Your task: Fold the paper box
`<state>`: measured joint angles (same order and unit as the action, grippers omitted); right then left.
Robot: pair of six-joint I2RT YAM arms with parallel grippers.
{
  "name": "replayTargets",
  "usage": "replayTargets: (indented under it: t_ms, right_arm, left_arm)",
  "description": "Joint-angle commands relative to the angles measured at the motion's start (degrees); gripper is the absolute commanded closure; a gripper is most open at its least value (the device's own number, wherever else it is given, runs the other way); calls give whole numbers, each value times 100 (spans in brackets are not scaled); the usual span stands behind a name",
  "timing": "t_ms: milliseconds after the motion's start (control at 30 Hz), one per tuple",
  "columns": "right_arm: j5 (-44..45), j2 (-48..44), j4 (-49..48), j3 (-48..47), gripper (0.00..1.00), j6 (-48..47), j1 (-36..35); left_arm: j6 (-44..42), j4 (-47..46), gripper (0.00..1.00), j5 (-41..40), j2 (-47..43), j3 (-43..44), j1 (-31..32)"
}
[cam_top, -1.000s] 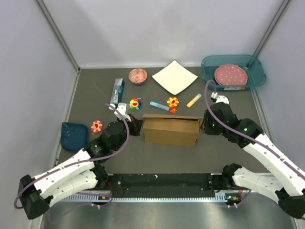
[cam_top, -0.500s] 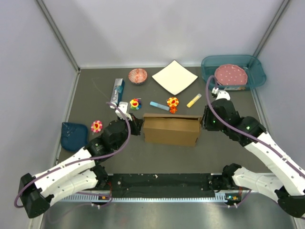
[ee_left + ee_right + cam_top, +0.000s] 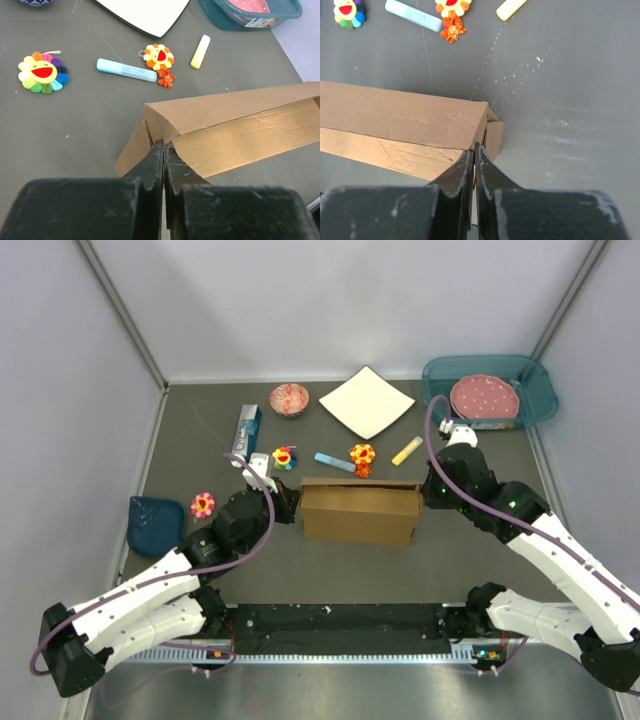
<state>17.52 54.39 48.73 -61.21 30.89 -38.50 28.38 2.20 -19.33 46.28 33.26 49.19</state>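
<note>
1. Worktop: dark grey, matte and flat, running to the walls on three sides.
2. Surface condition: fine pale scratches and a scatter of white specks, seen in the right wrist view.
3. Back wall, left wall and right wall: plain pale grey panels.
4. Left strut and right strut: metal, one rising from each back corner.
5. Near edge: black rail, with a bare metal ledge just in front of it.
6. Light: even and diffuse, with soft, short shadows.

Bright, even overhead light, soft shadows, sharp.
</note>
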Motion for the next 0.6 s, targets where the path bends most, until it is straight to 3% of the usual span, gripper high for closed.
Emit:
replayTargets:
  t_ms: [0, 567]
  right_arm:
    - [164, -104, -250, 188, 100, -13, -61]
    - [-222, -526, 497, 1506, 100, 1024, -61]
  left_arm:
    - [-52, 993, 100, 140, 197, -91, 38]
    - [89, 897, 100, 167, 153, -320, 108]
